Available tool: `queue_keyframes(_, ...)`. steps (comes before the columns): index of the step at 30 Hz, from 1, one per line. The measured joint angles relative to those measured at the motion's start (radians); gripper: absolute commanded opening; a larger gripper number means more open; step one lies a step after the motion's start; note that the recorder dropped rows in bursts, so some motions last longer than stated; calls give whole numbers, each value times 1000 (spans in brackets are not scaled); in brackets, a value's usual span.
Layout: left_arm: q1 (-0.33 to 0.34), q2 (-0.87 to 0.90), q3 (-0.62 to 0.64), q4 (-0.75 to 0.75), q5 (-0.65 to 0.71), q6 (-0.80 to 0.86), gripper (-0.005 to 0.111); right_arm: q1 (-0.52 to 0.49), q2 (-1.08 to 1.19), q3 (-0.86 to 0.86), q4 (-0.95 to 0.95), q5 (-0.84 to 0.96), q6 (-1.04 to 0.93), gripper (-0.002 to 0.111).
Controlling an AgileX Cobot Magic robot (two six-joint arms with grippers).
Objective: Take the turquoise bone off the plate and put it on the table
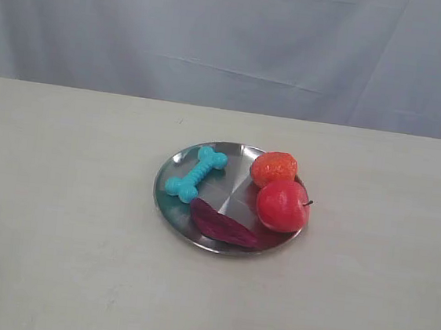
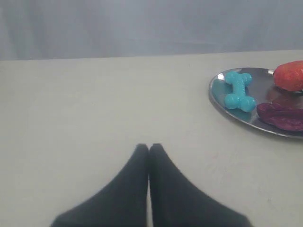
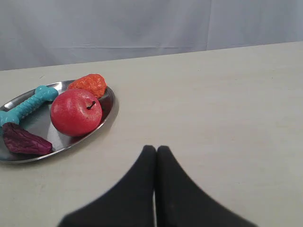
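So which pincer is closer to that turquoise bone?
Left. The turquoise bone lies on the plate side facing the left pincer; from the right pincer it sits beyond the apple.

You face the plate (image 1: 230, 183) on the table (image 1: 58, 211), near mid-view. On it, the bone (image 1: 196, 173) lies left, the apple (image 1: 282, 205) right, a berry (image 1: 274, 168) behind the apple, a slice (image 1: 222, 223) in front.
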Motion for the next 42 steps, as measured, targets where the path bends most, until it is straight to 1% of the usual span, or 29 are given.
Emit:
queue_keyframes(27,0,0,0,0,0,0,0,0,0,0,0,0,0,0)
queue_keyframes(30,0,0,0,0,0,0,0,0,0,-3,29,11,0,0)
queue_keyframes(33,0,0,0,0,0,0,0,0,0,-51,49,31,0,0)
queue_keyframes(38,0,0,0,0,0,0,0,0,0,-234,89,33,0,0)
queue_keyframes(42,0,0,0,0,0,0,0,0,-2,-305,121,71,0,0)
